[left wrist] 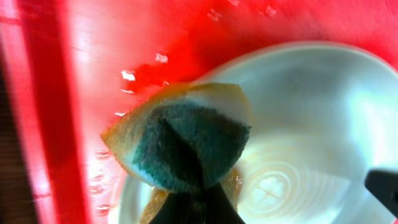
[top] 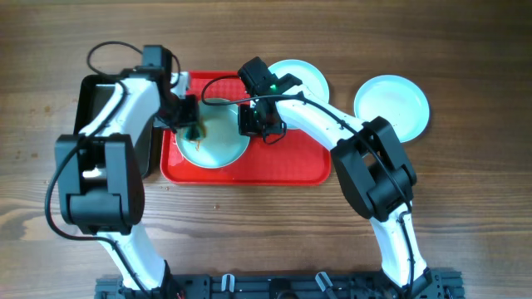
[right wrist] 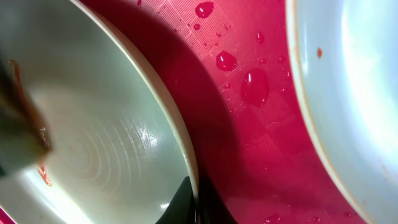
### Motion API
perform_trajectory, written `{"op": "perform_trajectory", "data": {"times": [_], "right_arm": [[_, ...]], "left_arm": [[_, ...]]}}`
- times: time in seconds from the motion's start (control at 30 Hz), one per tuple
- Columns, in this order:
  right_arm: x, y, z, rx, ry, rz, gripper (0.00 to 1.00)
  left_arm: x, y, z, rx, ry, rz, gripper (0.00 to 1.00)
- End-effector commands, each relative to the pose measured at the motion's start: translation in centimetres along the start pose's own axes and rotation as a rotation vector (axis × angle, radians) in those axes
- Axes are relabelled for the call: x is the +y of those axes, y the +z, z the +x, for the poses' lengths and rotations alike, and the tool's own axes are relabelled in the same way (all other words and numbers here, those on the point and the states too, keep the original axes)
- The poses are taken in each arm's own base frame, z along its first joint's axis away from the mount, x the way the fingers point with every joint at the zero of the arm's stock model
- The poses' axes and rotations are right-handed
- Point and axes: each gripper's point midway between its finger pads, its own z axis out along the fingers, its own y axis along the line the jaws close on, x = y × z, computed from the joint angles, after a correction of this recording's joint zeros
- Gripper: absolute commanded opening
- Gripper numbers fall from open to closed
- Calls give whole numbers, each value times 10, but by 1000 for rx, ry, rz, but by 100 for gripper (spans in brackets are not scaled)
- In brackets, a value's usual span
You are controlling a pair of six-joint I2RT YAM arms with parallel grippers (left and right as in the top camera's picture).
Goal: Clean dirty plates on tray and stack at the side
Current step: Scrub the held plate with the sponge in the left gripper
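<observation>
The red tray (top: pixel 287 166) holds a plate (top: pixel 220 145) with brown sauce streaks near its left side. My left gripper (top: pixel 194 126) is shut on a green and yellow sponge (left wrist: pixel 180 143) and presses it on this plate (left wrist: pixel 305 118) near its left rim. My right gripper (top: pixel 259 124) is shut on the plate's right rim (right wrist: pixel 186 149), one finger on each side. A second plate (top: pixel 301 77) lies at the tray's far right corner, also in the right wrist view (right wrist: pixel 354 93). A third plate (top: pixel 392 104) lies on the table to the right.
A black deeper tray (top: pixel 96 108) stands left of the red tray, under my left arm. Water drops (right wrist: pixel 252 84) lie on the red tray (right wrist: pixel 249 143) between the two plates. The wooden table (top: pixel 465 208) lies all round.
</observation>
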Motion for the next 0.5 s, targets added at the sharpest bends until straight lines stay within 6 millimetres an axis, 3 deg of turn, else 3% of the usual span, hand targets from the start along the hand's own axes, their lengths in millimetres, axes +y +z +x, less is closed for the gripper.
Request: {"op": "perform_trajectory", "data": {"times": [0.0,0.27,0.37,0.47], "right_arm": [[-5,11,0,7,4,20,4],[-5,11,0,7,3,20,4],[-5,11,0,7,4,19,4],[-4,11,0,9,3,16,4]], "left_arm": [[-23,23,44,133,59,34,4],[-62,14,76,254,128,242,4],[-58,14,74,250,131,232,4],[-35,17,64,215,68,128,4]]}}
